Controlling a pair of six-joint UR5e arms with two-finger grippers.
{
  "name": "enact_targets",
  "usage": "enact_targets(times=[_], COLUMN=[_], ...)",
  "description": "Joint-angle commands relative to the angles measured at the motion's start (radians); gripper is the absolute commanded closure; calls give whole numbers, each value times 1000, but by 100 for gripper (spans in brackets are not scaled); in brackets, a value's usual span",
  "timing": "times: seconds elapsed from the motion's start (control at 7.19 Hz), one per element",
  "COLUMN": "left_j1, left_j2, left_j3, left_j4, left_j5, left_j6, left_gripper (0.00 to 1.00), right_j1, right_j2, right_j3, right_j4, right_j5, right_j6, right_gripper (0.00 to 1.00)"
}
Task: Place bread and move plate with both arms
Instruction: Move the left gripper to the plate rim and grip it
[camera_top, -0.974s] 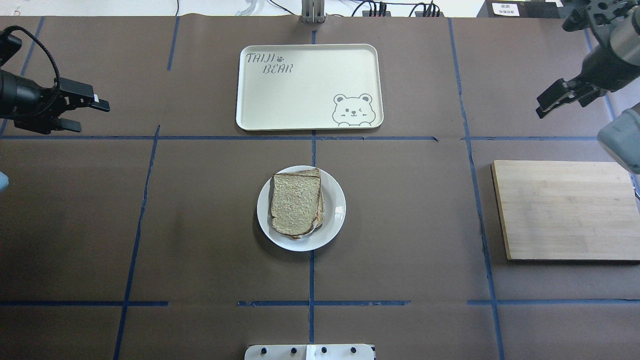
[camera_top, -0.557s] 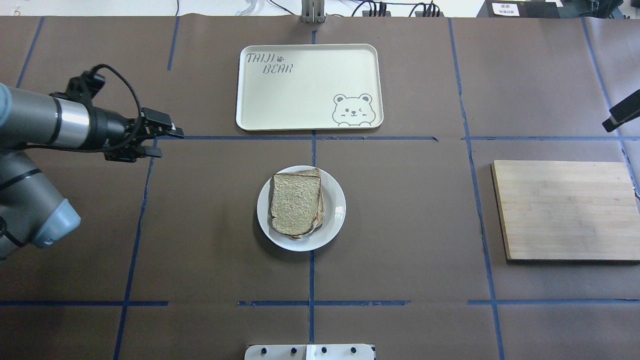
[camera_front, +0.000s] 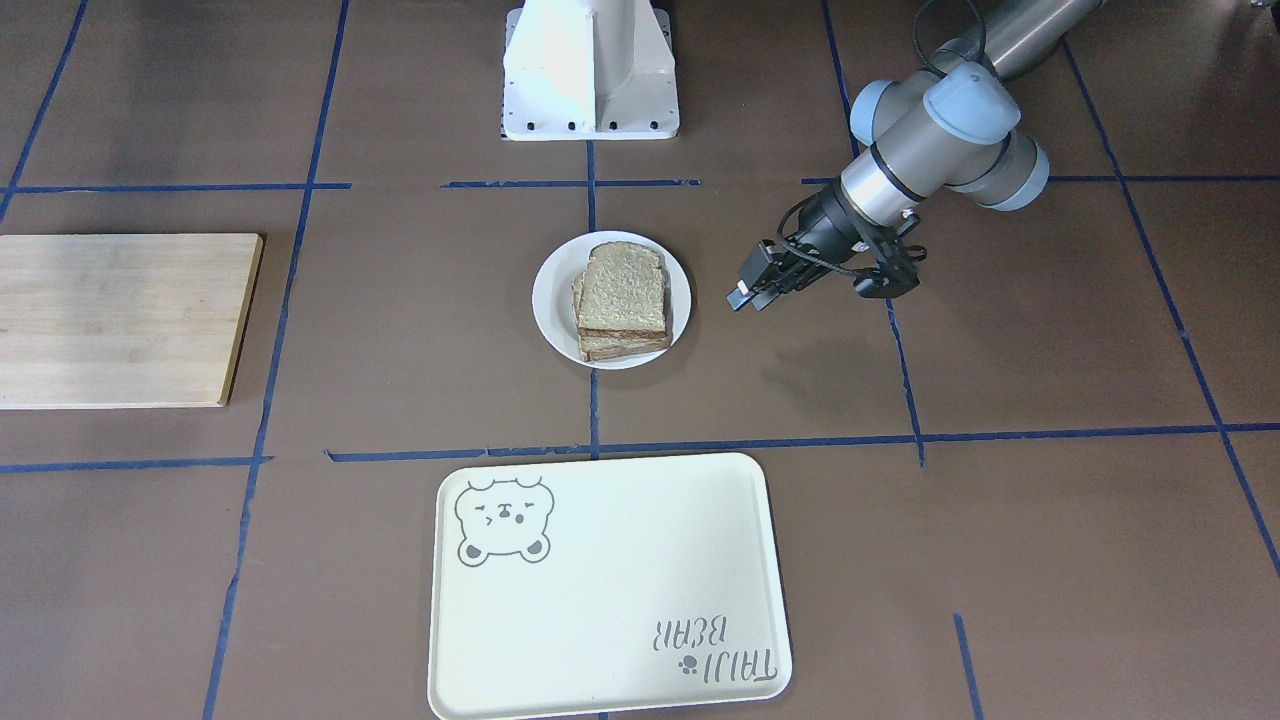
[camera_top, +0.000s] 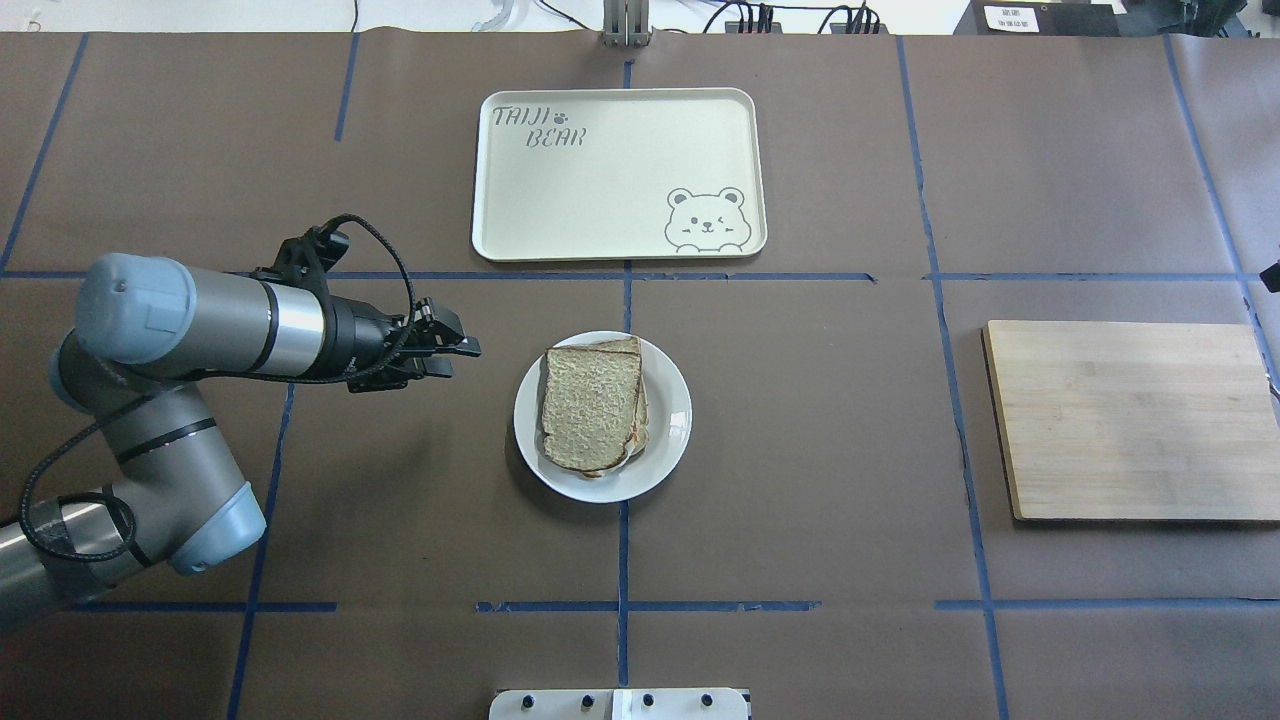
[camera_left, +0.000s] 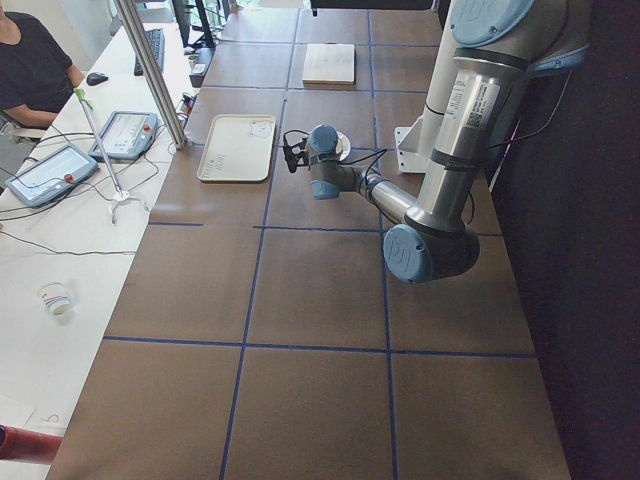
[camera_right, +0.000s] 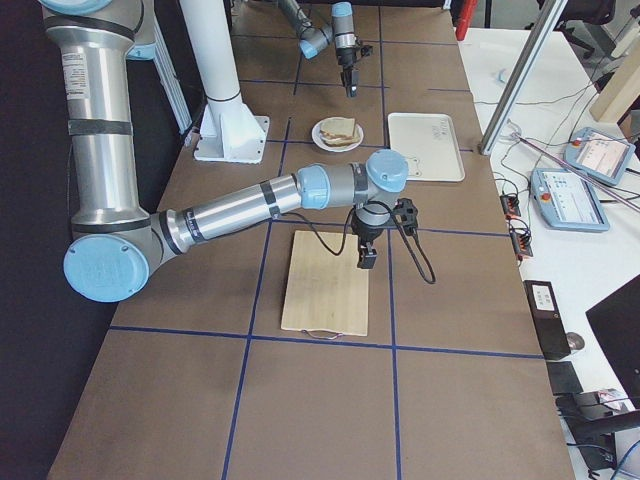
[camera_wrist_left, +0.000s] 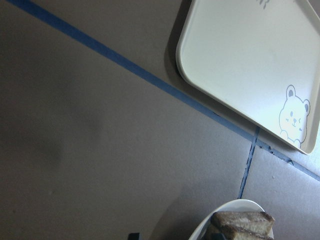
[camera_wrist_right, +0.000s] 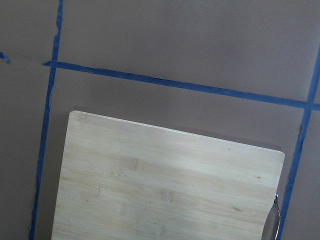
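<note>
Wholegrain bread slice with dark brown crust (camera_top: 590, 405) lies flat on top of another slice (camera_front: 622, 346) on your small round white plate (camera_top: 672, 440), mid-table. Its long axis runs between the robot base and the cream rectangular bear tray (camera_top: 620, 170), with the rounded end toward the base. Your left gripper (camera_top: 452, 358) hovers near the plate's left rim without touching it, black fingers parted and holding nothing. The right gripper (camera_right: 367, 258) hangs over the pale wooden board (camera_top: 1130, 420); it stands wide open.
</note>
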Motion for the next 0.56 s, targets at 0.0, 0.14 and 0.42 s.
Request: enact_targets(times=[0.0, 0.14, 0.42], left_j1=[92, 101, 109], left_j2=[-13, -19, -62], left_j3=[16, 53, 159], left_j4=[-32, -83, -169], left_j5=[102, 104, 106], left_j6=[-10, -10, -12], left_gripper=[49, 49, 49], right_j1=[6, 7, 21], right_j2=[-13, -15, -18], right_j3=[-1, -2, -4], right_j4=[47, 46, 47], right_j5=[0, 2, 2], right_j6=[9, 11, 8], right_gripper=[1, 1, 1])
